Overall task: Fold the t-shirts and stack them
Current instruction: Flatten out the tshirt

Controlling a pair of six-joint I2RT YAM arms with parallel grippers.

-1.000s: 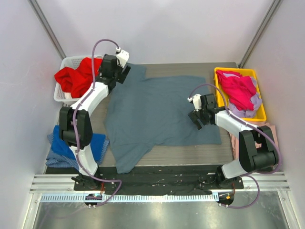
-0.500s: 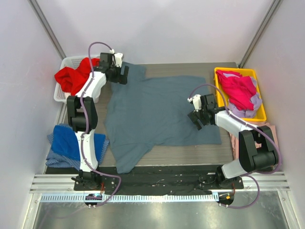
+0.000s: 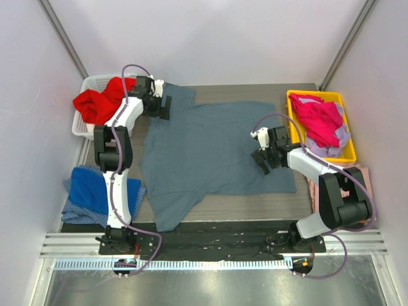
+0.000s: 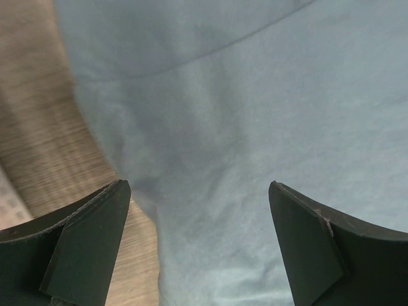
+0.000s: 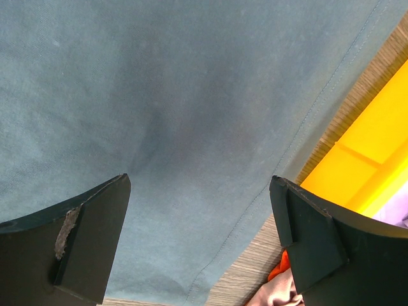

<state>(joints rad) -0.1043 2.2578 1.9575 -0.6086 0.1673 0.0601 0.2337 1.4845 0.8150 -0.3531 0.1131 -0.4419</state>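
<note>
Folding is only starting. The grey shirt (image 3: pixel 210 150) lies spread flat in the middle of the table (image 3: pixel 255 205): soft matte knit, with one sleeve trailing near-left. The left pincer (image 4: pixel 196 185) hovers over the far-left sleeve edge, jaws wide apart. The right pincer (image 5: pixel 199 178), equally wide, hangs over the stitched right hem beside the yellow bin (image 5: pixel 376 121). Nothing is held. Next, I'd say, both drop and pinch an edge to lift a fold.
</note>
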